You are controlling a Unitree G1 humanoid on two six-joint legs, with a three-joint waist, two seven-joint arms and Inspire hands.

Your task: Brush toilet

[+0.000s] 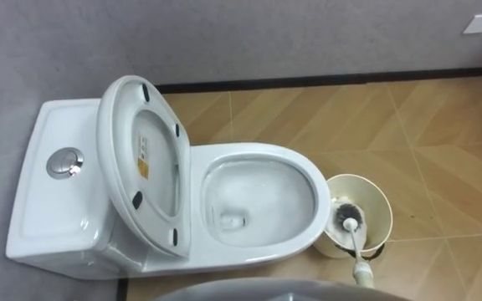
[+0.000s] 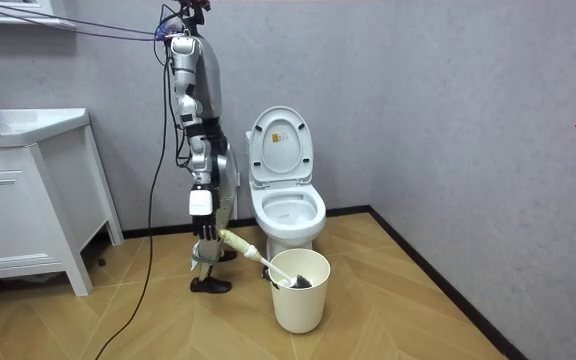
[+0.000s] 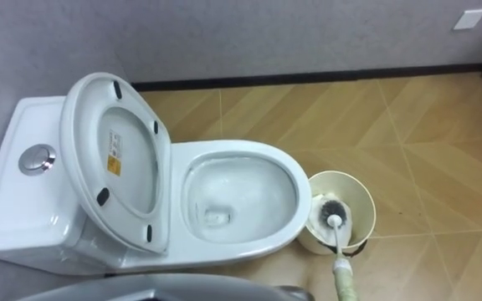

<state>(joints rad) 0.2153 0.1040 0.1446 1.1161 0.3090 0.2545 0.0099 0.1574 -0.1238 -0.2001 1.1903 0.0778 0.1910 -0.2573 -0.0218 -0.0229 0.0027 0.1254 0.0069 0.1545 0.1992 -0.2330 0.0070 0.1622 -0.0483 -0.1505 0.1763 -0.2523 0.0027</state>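
Brush point(image 1: 348, 221): slim white handle, dark bristly head, slanting head-down into round cream bucket point(image 1: 377, 194); right hand point(image 2: 208, 234) curled round handle.

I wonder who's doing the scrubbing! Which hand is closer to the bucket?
Right. The right hand holds the brush by its handle, at the room view's left of the bucket, the brush's head inside. The left hand I cannot place.

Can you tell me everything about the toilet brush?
The toilet brush has a dark, bristly round head and a long pale handle with a thicker cream grip. Its head sits down inside the cream bucket beside the toilet, and the handle slants up over the rim to the robot's right hand, which holds its end.
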